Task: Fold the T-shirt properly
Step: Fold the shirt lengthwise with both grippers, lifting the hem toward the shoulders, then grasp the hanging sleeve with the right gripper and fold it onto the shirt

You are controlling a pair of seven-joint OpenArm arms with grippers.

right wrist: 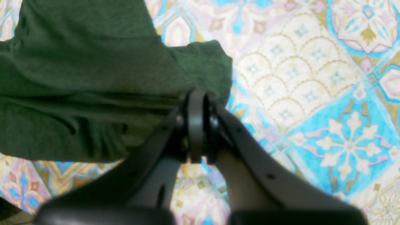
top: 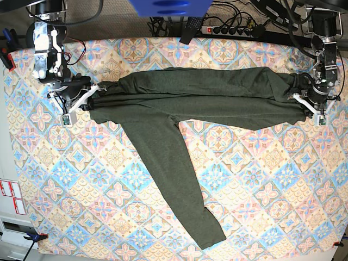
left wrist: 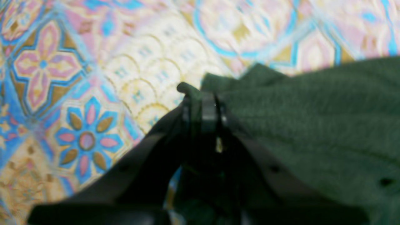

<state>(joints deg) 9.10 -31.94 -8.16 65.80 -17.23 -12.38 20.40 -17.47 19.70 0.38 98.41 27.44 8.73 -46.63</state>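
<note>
The shirt (top: 201,95) lies stretched in a long band across the far side of the patterned table (top: 261,179). The left gripper (top: 300,96) and right gripper (top: 93,88) each pinch an end, probably to keep the fold taut, while one sleeve (top: 168,174) trails toward the near edge.

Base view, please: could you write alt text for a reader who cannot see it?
A dark green T-shirt is stretched across a patterned tablecloth between the right gripper and left gripper, each shut on one end. One long sleeve trails diagonally toward the near edge.
</note>
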